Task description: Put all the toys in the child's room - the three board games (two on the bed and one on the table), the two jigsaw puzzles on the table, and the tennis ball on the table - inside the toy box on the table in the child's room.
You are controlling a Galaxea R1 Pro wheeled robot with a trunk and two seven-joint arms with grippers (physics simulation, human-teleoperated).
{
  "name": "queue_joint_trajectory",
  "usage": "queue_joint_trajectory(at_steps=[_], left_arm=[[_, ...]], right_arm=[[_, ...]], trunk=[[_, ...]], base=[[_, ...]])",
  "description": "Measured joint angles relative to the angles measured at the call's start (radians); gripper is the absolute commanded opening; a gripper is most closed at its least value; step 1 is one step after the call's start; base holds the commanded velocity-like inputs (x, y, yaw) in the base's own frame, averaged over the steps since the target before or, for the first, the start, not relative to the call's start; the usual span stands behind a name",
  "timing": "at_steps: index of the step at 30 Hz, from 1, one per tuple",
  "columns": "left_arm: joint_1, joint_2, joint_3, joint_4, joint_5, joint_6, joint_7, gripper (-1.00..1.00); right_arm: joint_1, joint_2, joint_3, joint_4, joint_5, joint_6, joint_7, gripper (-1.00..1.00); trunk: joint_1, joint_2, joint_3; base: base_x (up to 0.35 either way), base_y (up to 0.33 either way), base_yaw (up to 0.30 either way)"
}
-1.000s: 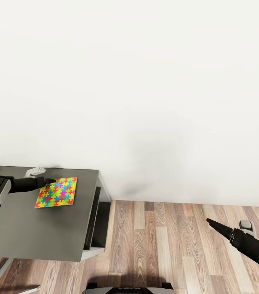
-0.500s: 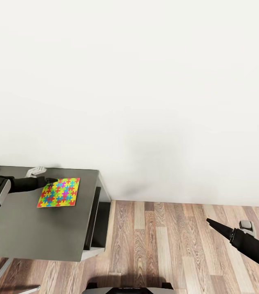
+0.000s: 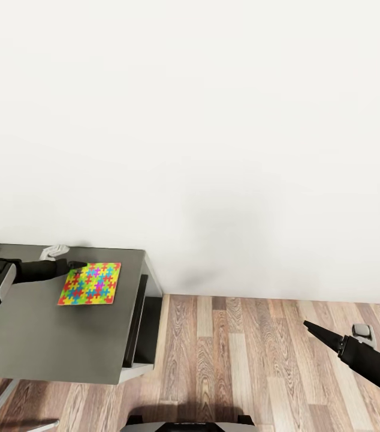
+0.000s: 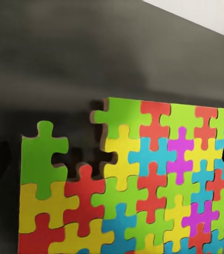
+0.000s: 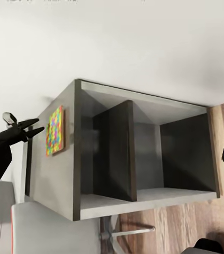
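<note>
Head view is showing a wood-plank floor (image 3: 244,360) nearest, with the black right gripper (image 3: 307,325) hanging above it, well apart from the furniture; its fingers are looking pressed together into one point there, with nothing held. Farther left, a dark grey flat-topped side cabinet (image 3: 52,342) is standing against a plain white wall (image 3: 214,120). A small flat square jigsaw puzzle with a multicoloured mosaic of interlocking pieces (image 3: 90,283) is lying flat on the cabinet top, near its far right corner. The black left gripper (image 3: 77,264) is reaching in from the left, its tip sitting at the puzzle's far left corner. In the right wrist view its two fingers (image 5: 31,123) are standing slightly spread just beside the puzzle's edge (image 5: 55,130), not pinching it. Left wrist view is looking closely at the puzzle (image 4: 138,190), where several pieces are missing at one corner.
</note>
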Motion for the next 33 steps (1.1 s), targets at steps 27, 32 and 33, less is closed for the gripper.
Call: queue_joint_trajectory(at_steps=[27,32,33], left_arm=[[0.000,-0.003,0.000,-0.001,-0.003,0.002,-0.050,1.00],[0.000,-0.003,0.000,-0.001,-0.004,0.003,-0.091,1.00],[0.000,-0.003,0.000,-0.001,-0.005,0.003,-0.093,1.00]], right_arm=[[0.000,0.000,-0.015,0.000,0.000,0.002,0.000,1.00],[0.000,0.000,-0.015,0.000,0.000,0.002,0.000,1.00],[0.000,0.000,-0.015,0.000,0.000,0.002,0.000,1.00]], trunk=[[0.000,0.000,0.000],[0.000,0.000,0.000],[0.000,0.000,0.000]], base=[[0.000,0.000,0.000],[0.000,0.000,0.000],[0.000,0.000,0.000]])
